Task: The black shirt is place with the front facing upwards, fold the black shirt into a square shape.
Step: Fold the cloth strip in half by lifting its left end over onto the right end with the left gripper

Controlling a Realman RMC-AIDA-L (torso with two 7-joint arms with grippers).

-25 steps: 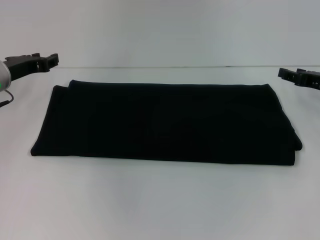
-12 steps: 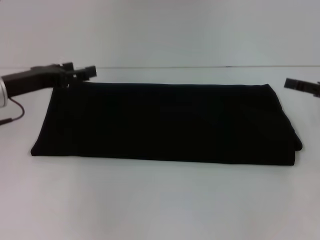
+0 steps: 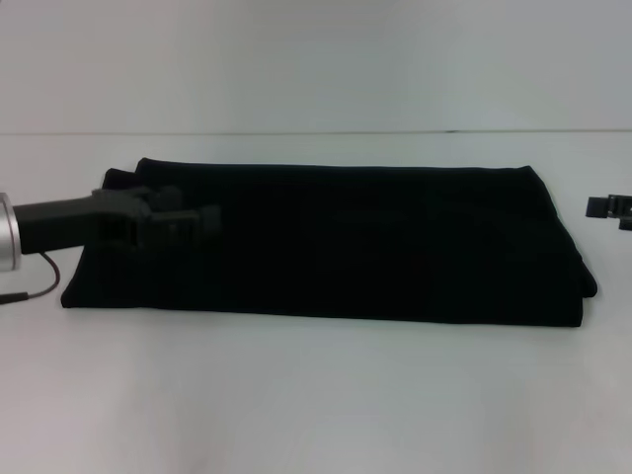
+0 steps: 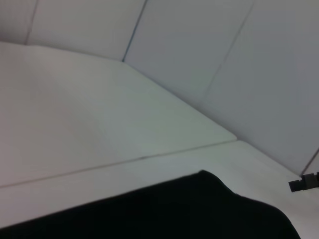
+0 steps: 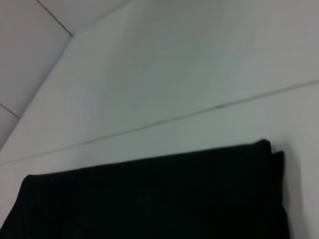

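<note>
Shirt [image 3: 346,242] is lying flat mid-table [image 3: 316,395], already folded into a wide black band, long axis running 9 to 3 o'clock, layered edges stacking at the 3 o'clock end. No lettering showing. Left gripper [image 3: 202,219] is reaching in from 9 o'clock, sitting over the shirt's left end, fingers pointing toward 3 o'clock; black on black, but the claw is wide open. Right gripper [image 3: 612,209] is hanging just off the shirt's right edge at 3 o'clock, apart from the cloth, mostly out of frame, claw state unreadable. Right wrist view is showing the shirt's [image 5: 149,199] folded corner on bare table.
</note>
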